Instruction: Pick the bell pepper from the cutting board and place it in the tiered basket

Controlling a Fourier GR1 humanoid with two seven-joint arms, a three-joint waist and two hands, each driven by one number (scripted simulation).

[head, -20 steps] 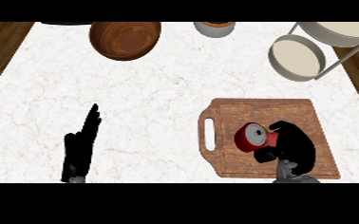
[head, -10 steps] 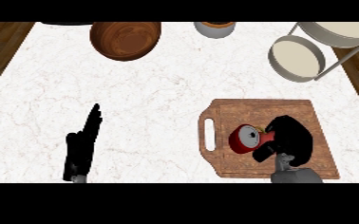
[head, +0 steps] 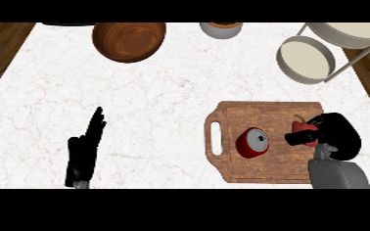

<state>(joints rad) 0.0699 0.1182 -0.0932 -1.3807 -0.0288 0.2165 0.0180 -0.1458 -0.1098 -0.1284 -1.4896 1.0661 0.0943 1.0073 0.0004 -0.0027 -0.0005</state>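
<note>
The white marble counter (head: 159, 103) is filling most of the view, and a strip of brown wood is showing along its left side. A wooden cutting board (head: 267, 112) is lying on the counter at the lower right, with its handle slot pointing left. At the top right, the tiered basket (head: 307, 58) is standing near the corner; one round cream tray is facing up and a second tray is peeking in above it, with grey bars running between them. A big brown wooden bowl (head: 128, 40) is sitting at the top of the counter, left of the middle. Just to its right, a small grey cup (head: 220, 29) is poking in from the top edge.

The right hand (head: 336, 134) is reaching over the right end of the cutting board, and its grey forearm is coming up from the bottom edge. Its fingers are curling round something small and red with a green stem, which is probably the bell pepper (head: 298, 126), though the hand is hiding most of it. The pepper is sitting over the right side of the board, well apart from the basket.

A round red thing with a grey face (head: 252, 142) is lying near the middle of the board, just left of the hand and not touching it.

The left hand (head: 85, 149) is resting on the counter at the lower left, fingers straight and pointing up, holding nothing.
</note>
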